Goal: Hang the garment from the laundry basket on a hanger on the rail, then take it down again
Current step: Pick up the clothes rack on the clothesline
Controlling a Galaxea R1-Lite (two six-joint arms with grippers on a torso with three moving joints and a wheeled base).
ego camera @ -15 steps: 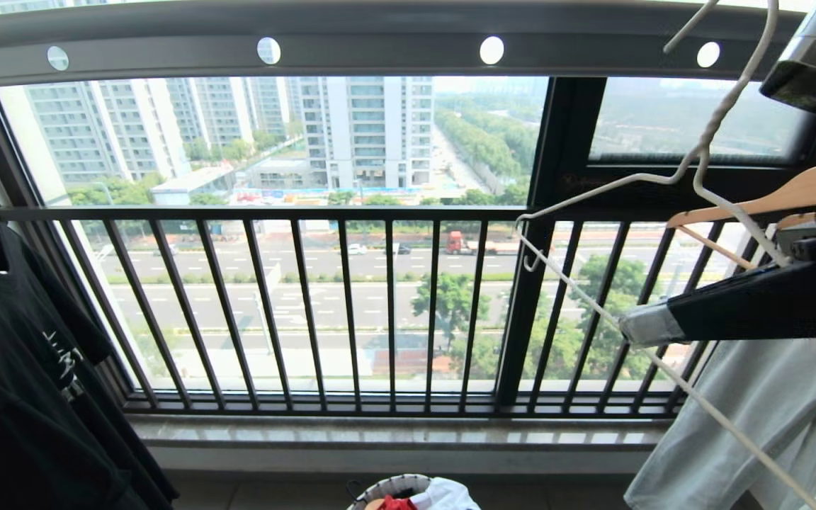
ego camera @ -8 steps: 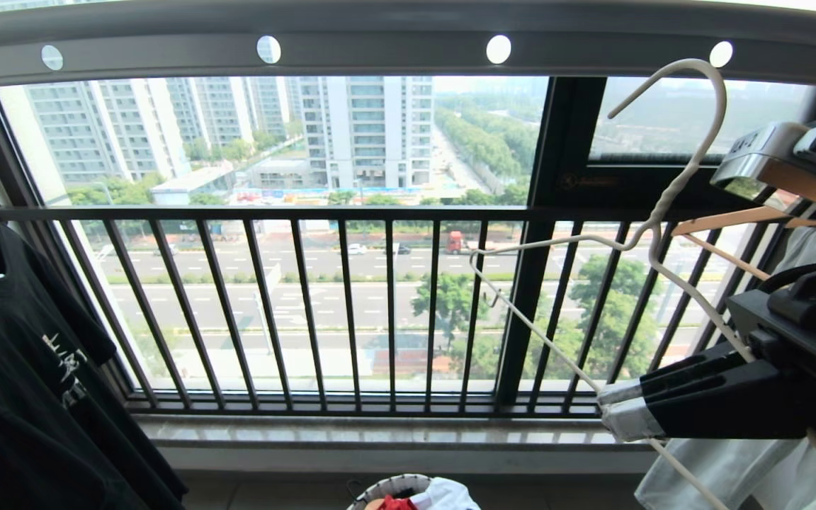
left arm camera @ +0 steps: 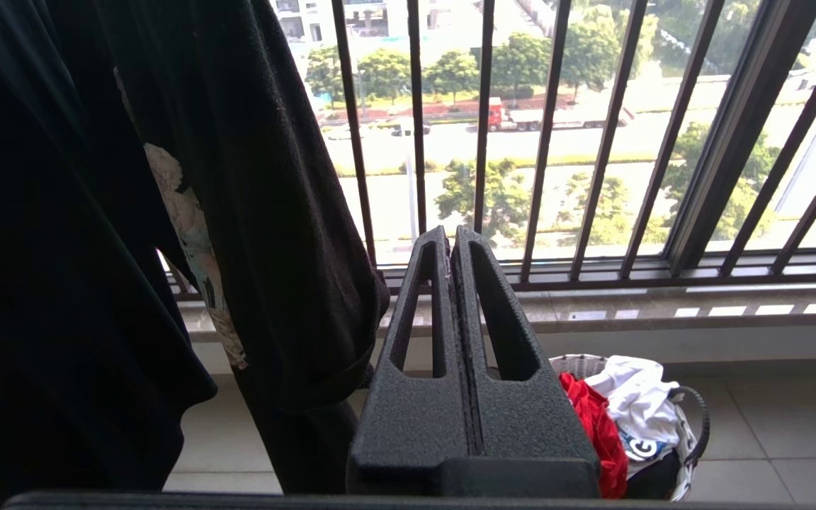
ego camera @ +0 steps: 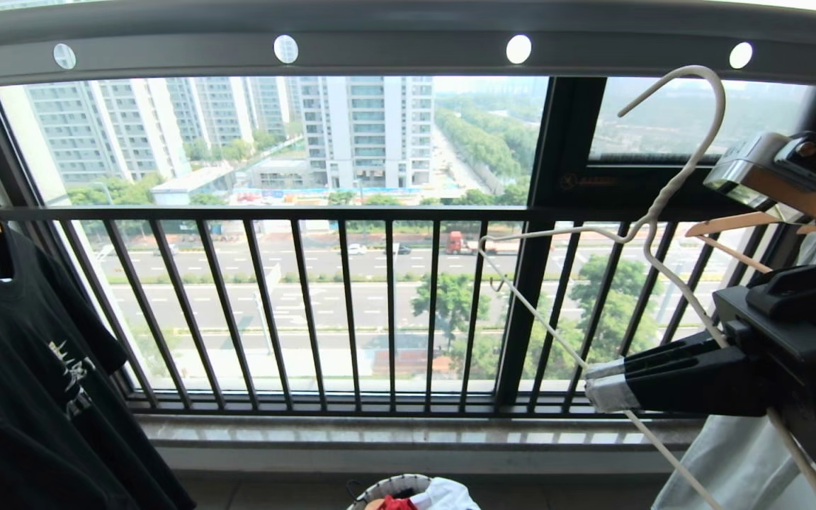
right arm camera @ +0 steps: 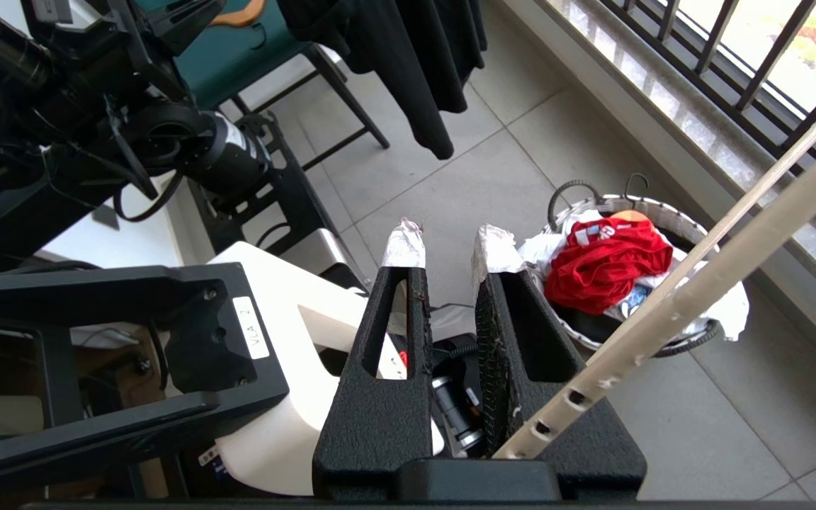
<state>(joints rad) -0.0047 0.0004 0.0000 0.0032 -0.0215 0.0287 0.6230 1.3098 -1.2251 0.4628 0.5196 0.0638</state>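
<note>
The rail spans overhead, and the hanger's hook sits just below it, unhooked. The right gripper clamps the hanger's wire. Far below, the red garment lies in the basket; the left gripper is closed, empty.

The garment lies in the laundry basket on the floor below the window railing, the rail overhead.

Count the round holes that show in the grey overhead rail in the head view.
4 along the rail: far-left hole, centre-left hole, centre-right hole, far-right hole. More may lie beyond the picture's edges.
</note>
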